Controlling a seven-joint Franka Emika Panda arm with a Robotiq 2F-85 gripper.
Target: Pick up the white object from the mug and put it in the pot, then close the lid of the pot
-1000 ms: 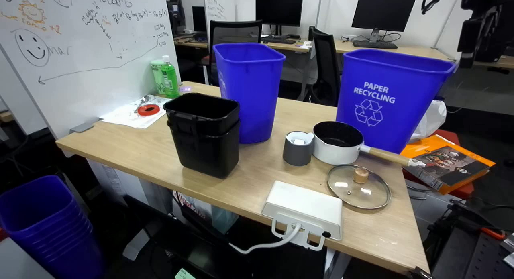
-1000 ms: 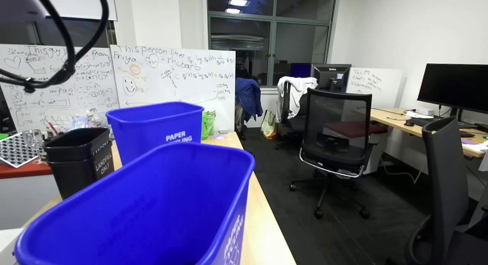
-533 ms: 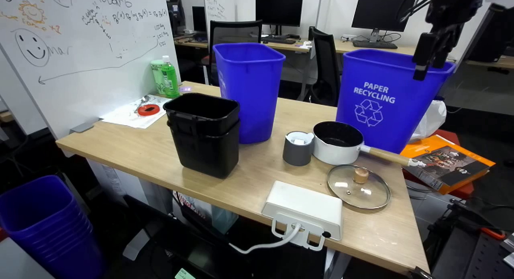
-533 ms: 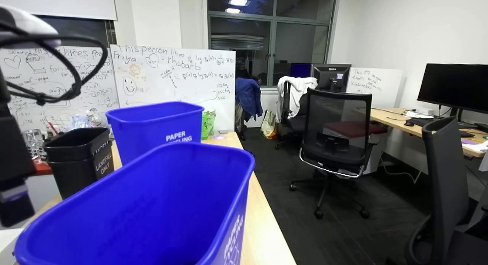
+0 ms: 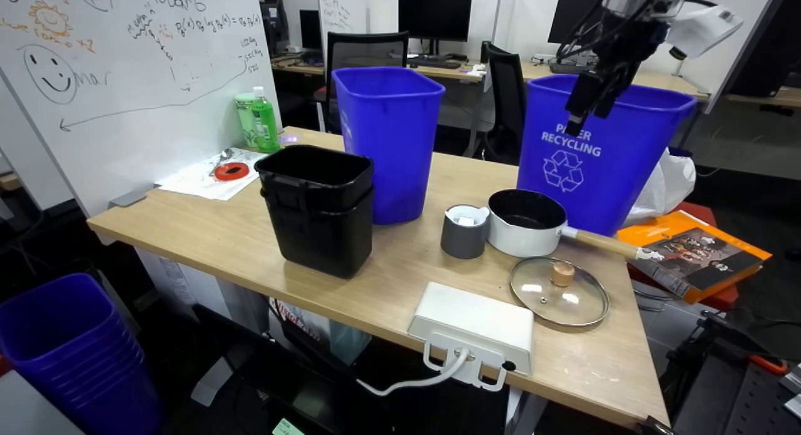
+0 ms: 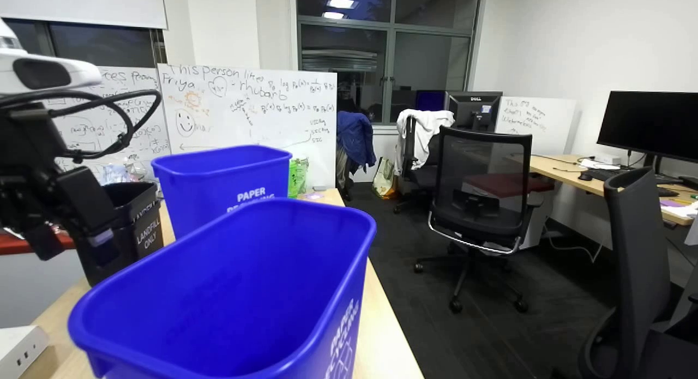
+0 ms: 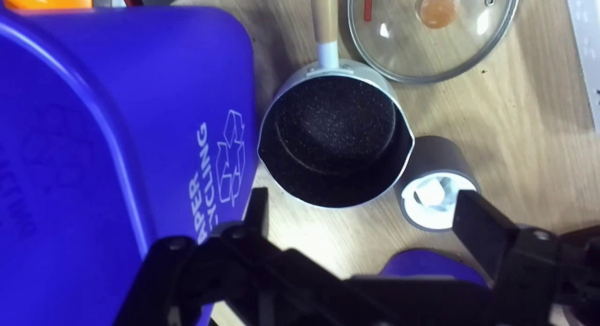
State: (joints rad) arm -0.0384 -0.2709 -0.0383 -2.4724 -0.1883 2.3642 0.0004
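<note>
My gripper (image 7: 361, 197) is open, pointing down above the table with nothing between its fingers. In an exterior view the gripper (image 5: 588, 117) hangs in front of a blue bin, higher than the pot. The small white object (image 7: 429, 192) sits inside the dark grey mug (image 5: 463, 241), which has a white inner rim. Next to the mug stands the pot (image 5: 524, 240), white outside and dark inside, with a wooden handle. In the wrist view the pot's inside (image 7: 335, 124) is bare. The glass lid (image 5: 557, 305) lies flat on the table, knob up, beside the pot.
A tall blue recycling bin (image 5: 582, 184) stands close behind the pot; in the wrist view its wall (image 7: 201, 82) fills the left. A second blue bin (image 5: 391, 153) and a black bin (image 5: 319, 222) stand left of the mug. A white box (image 5: 472, 325) lies at the front edge.
My gripper has come in from the right in an exterior view, moving left toward the pot, still open. The nearer recycling bin has shifted slightly the same way. Mug, pot and lid have stayed put.
</note>
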